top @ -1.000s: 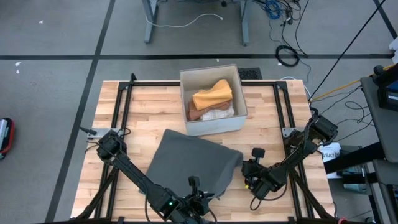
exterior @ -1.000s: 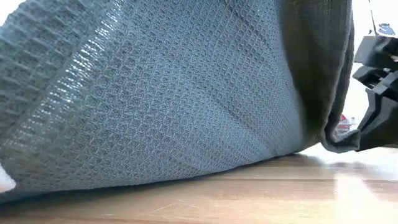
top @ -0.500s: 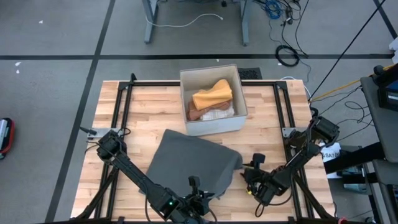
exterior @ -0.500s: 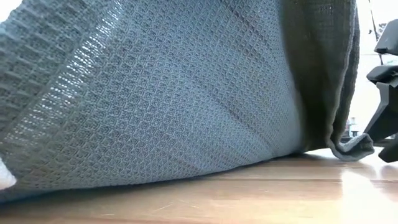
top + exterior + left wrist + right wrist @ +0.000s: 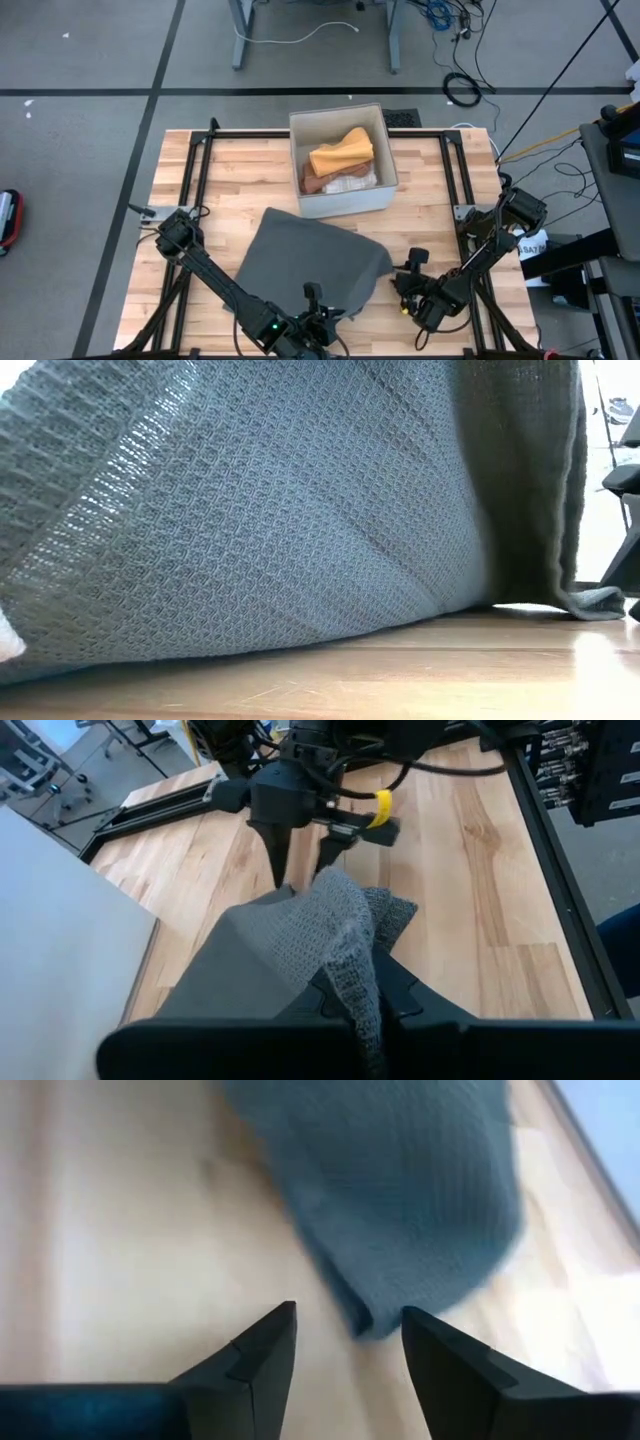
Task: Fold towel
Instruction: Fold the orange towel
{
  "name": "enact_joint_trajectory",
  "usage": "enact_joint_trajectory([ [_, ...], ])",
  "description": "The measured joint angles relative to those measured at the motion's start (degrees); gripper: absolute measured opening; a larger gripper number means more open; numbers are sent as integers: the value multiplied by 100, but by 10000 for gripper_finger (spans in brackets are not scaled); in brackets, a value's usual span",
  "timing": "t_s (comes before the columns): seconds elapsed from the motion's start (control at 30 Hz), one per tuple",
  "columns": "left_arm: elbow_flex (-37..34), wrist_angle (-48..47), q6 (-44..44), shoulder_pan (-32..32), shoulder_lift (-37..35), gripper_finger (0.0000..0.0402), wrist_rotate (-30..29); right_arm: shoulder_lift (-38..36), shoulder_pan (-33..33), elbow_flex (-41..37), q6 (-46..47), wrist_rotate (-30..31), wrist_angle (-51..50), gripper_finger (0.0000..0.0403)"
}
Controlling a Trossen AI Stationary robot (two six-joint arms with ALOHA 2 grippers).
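I have the towel (image 5: 312,265) lying at the counter's (image 5: 250,170) centre toward 6 o'clock, half draped — its near corner is pinched in my left pincer (image 5: 350,1005), jaws shut on the cloth at the 6 o'clock edge. My right pincer (image 5: 407,284) sits just off the towel's 3 o'clock corner, fingers apart and holding nothing; in its own wrist view the corner (image 5: 400,1280) lies on the wood between and just ahead of the two fingers (image 5: 265,1355). The bin (image 5: 342,160) of other cloths stands at 12 o'clock, just beyond the towel's far edge.

My read: the fold is barely begun, and the step in hand is getting a proper second grip. To do it well I'd bring the right pincer low along the wood so one finger slides under that curled corner, and close only when the hem is fully between the pads — a shallow bite will likely slip once I lift. I'd hold the left grip steady meanwhile, so the cloth isn't dragged away, then raise both corners together and level and carry them across toward 12 o'clock, stopping short of the bin.
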Motion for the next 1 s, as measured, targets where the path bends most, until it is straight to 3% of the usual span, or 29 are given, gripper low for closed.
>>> enact_joint_trajectory([
  [0.17,0,2,-2,49,0,0,0,6,-46,2,-669,171,1017,186],
  [0.37,0,4,-20,81,0,0,-2,15,-117,4,-683,825,1176,196],
  [0.57,0,2,12,95,0,0,-17,22,-123,4,-337,546,684,189],
  [0.77,0,3,48,201,0,0,-20,24,-114,4,-696,450,1686,191],
  [1.0,0,48,50,273,-2,0,-20,151,-118,4,-666,704,1856,194],
])
